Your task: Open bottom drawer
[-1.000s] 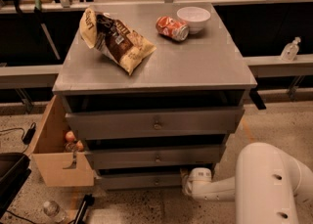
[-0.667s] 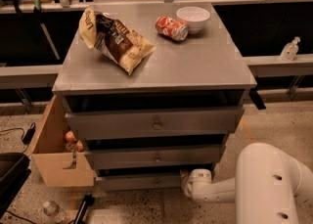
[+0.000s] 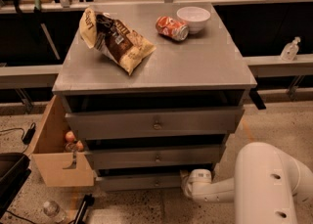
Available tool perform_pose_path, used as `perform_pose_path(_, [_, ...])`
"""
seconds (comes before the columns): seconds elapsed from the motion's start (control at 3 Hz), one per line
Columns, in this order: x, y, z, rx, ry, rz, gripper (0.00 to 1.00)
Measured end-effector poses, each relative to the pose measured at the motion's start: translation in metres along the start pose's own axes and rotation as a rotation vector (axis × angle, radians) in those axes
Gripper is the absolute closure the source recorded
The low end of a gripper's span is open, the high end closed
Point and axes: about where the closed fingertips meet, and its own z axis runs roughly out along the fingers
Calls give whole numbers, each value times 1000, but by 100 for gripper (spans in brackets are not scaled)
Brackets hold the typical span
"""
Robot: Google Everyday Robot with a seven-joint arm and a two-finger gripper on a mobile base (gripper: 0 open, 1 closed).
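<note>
The grey cabinet (image 3: 156,66) has three drawers, each pulled out a little. The bottom drawer (image 3: 139,182) is the lowest and narrowest front, with a small round knob (image 3: 156,183) at its centre. My white arm (image 3: 266,184) reaches in from the lower right, low to the floor. Its wrist (image 3: 199,183) ends at the right end of the bottom drawer's front. The gripper (image 3: 185,177) sits at that corner, mostly hidden against the drawer.
On the cabinet top lie a chip bag (image 3: 115,39), a tipped orange can (image 3: 171,27) and a white bowl (image 3: 193,18). A tan cardboard box (image 3: 54,152) with fruit stands at the cabinet's left. A bottle (image 3: 51,210) and cables lie on the floor.
</note>
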Motion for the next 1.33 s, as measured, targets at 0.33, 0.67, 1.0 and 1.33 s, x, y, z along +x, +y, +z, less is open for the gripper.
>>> perform_pose_path(0.33, [0,0,0,0,0,0,100])
perform_pose_path(0.67, [0,0,0,0,0,0,100])
perform_pose_path(1.0, [0,0,0,0,0,0,100])
perform_pose_path(1.33, [0,0,0,0,0,0,100])
